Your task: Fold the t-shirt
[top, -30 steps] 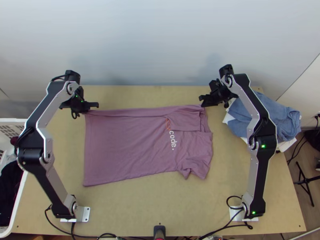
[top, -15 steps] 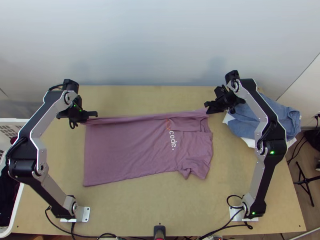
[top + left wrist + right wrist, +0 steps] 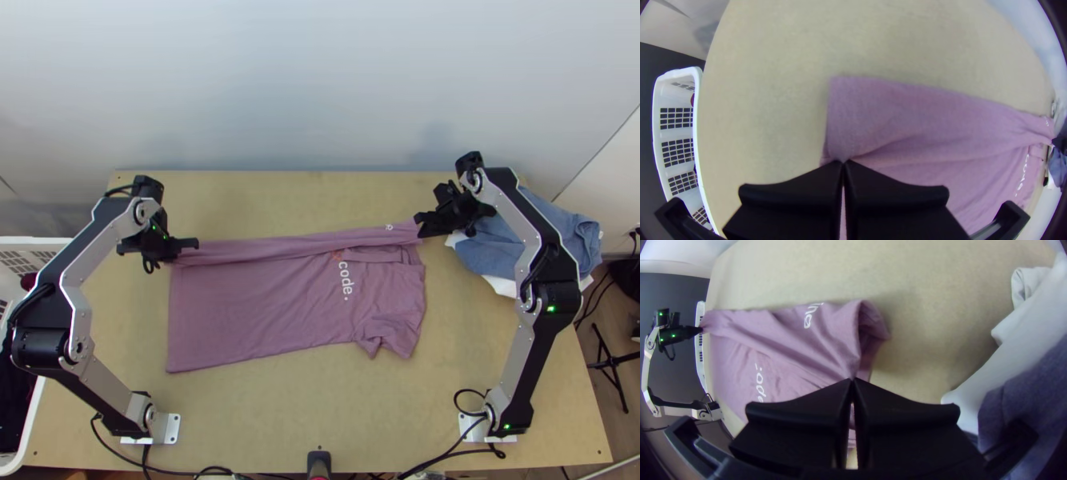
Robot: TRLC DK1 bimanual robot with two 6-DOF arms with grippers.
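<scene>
The mauve t-shirt (image 3: pixel 264 312) lies near the middle of the tabletop (image 3: pixel 320 400), between the two arms. Its body is spread, hem toward the left and neck end toward the right, with white lettering (image 3: pixel 346 278) across the chest and one short sleeve (image 3: pixel 390 336) on the near side, rumpled. Along the far side a long strip (image 3: pixel 296 244) of the same cloth is turned over onto the body, running from one claw to the other and partly covering an orange mark (image 3: pixel 336 257) beside the lettering. I cannot tell how much of this strip is off the wood.

The left claw (image 3: pixel 189 244) is at the hem end of the strip; in the left wrist view its fingers are pressed together, pinching the t-shirt close to the hem. The right claw (image 3: pixel 422 224) is at the other end, and in the right wrist view it also has its fingers closed, nipping the cloth at the sleeve end. More white lettering (image 3: pixel 811 314) shows there, on the turned part.

Just beyond the right claw, at the far right of the tabletop, blue cloth (image 3: pixel 578 248) lies bunched over white cloth (image 3: pixel 502 285). Beside the tabletop on the left is a white basket (image 3: pixel 38 242) with dark clothes (image 3: pixel 16 384) in it. A black stand (image 3: pixel 612 362) is on the floor at the right.
</scene>
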